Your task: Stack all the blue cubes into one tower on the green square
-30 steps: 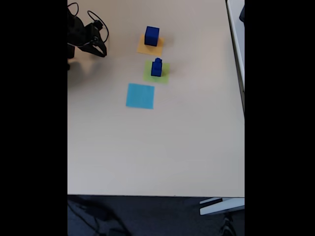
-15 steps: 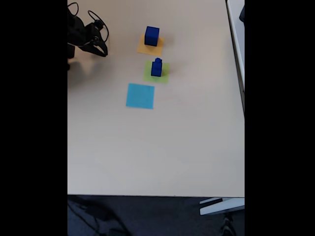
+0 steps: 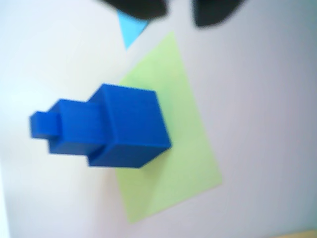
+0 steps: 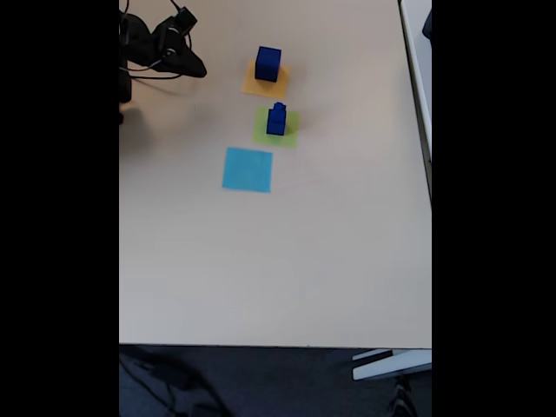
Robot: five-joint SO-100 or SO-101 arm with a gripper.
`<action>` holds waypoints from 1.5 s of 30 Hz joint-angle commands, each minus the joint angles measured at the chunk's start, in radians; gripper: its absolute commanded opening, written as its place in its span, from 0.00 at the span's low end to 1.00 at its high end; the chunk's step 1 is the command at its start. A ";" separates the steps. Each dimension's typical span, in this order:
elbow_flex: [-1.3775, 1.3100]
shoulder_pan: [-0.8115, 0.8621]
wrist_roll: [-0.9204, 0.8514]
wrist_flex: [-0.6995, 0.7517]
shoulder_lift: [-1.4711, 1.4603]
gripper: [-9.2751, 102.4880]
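In the fixed view the gripper (image 4: 193, 68) sits at the top left of the table (image 4: 278, 261), a dark shape tangled with cables, too small and dark there to make out how its jaws stand; in the wrist view two blurred black finger tips (image 3: 215, 12) poke in from the top edge with a gap between them and nothing in that gap, so the jaws stand apart and empty. Much of the arm is cut off by the black border at the left of the fixed view. In the wrist view, below the fingers, a corner of the light blue square (image 3: 131, 29) shows, mostly hidden by the nearer finger, and beyond it lies the green square (image 3: 183, 163) with a tower of three blue cubes (image 3: 130, 126) on it, graded from large to tiny and appearing tipped sideways because of the camera's angle; the picture is soft with blur. In the fixed view that tower (image 4: 276, 119) stands upright on the green square (image 4: 288, 132), well apart from the gripper, to its right and lower. The largest blue cube (image 4: 268, 63) rests on the orange-yellow square (image 4: 257, 87), to the right of the gripper and nearer to it than the tower, with bare table between them. The light blue square (image 4: 248, 169) lies empty, below the green one.
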 commanded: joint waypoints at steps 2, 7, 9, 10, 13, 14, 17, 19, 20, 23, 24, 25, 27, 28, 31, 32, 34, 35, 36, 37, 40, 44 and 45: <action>-0.115 -0.012 0.100 -0.080 0.026 0.08; -0.209 -0.009 0.164 -0.067 0.026 0.08; -0.233 -0.008 0.187 -0.071 0.012 0.08; -0.247 -0.008 0.201 -0.077 -0.009 0.08; -0.350 -0.008 0.249 -0.089 -0.167 0.08; -0.399 -0.006 0.265 -0.089 -0.241 0.08; -0.531 0.018 0.348 -0.087 -0.439 0.08; -0.560 0.034 0.410 -0.095 -0.506 0.08; -0.560 0.038 0.434 -0.107 -0.520 0.08; -0.552 0.046 0.477 -0.152 -0.545 0.08; -0.552 0.051 0.492 -0.158 -0.551 0.08; -0.554 0.055 0.499 -0.161 -0.555 0.08; -0.557 0.066 0.520 -0.172 -0.563 0.08; -0.557 0.075 0.543 -0.175 -0.565 0.08; -0.580 0.100 0.623 -0.172 -0.594 0.08; -0.598 0.117 0.652 -0.167 -0.614 0.08; -0.640 0.152 0.684 -0.167 -0.655 0.08; -0.657 0.163 0.719 -0.161 -0.669 0.08; -0.678 0.176 0.746 -0.150 -0.687 0.08; -0.698 0.187 0.747 -0.149 -0.704 0.08; -0.707 0.207 0.822 -0.121 -0.721 0.08; -0.693 0.219 0.940 -0.089 -0.741 0.08; -0.689 0.224 0.966 -0.083 -0.752 0.08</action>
